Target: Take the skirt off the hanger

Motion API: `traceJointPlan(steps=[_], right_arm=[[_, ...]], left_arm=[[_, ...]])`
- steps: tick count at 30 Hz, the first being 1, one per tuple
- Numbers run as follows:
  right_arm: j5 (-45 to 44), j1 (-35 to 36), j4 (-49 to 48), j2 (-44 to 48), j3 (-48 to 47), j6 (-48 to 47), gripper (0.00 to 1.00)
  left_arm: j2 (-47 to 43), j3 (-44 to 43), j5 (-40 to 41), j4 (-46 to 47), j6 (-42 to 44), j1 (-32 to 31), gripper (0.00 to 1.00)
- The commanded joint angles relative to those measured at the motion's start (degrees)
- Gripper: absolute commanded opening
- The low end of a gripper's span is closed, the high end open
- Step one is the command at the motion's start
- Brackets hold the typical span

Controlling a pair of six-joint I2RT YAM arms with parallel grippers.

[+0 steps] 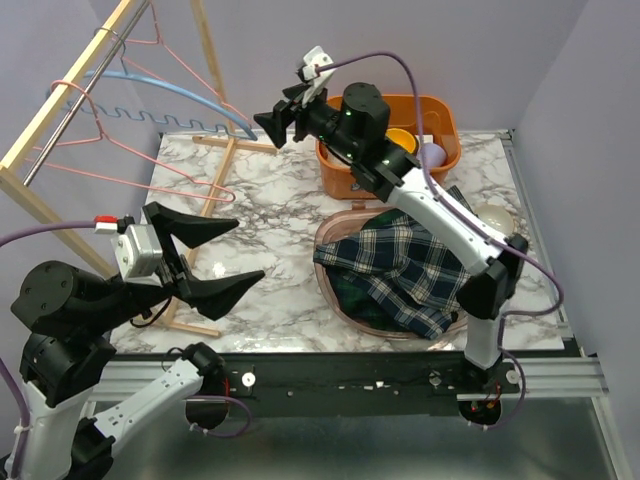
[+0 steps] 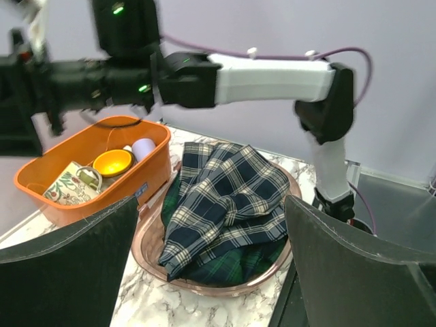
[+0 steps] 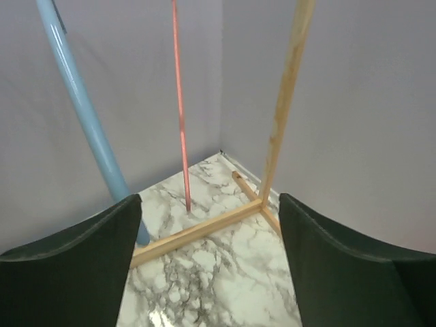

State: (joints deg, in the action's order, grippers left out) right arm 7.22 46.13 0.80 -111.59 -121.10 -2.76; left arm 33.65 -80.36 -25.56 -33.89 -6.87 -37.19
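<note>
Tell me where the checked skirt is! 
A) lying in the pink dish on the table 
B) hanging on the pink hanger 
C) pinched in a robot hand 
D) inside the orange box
A: the checked skirt lies crumpled in the pink dish, next to the orange box, with no hand holding it.

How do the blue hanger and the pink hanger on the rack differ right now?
The blue hanger is a thick tube; the pink hanger is thin wire. The blue hanger arches in a curve; the pink hanger has straight sides. Both hang bare on the wooden rack, while the skirt lies in the basin.
</note>
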Motion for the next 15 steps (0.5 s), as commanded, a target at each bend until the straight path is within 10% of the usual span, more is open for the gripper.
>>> traceJointPlan(steps=[1,15], right_arm=[[-8.8,-0.2,5.2,14.3,8.1,1.1,0.94],[-16.9,-0.2,24.2,56.9,40.3,29.4,1.00]], left_arm=[[1.5,-1.6,4.2,1.4,0.4,0.2,0.99],[1.8,3.4,19.8,10.7,-5.7,0.2,0.99]])
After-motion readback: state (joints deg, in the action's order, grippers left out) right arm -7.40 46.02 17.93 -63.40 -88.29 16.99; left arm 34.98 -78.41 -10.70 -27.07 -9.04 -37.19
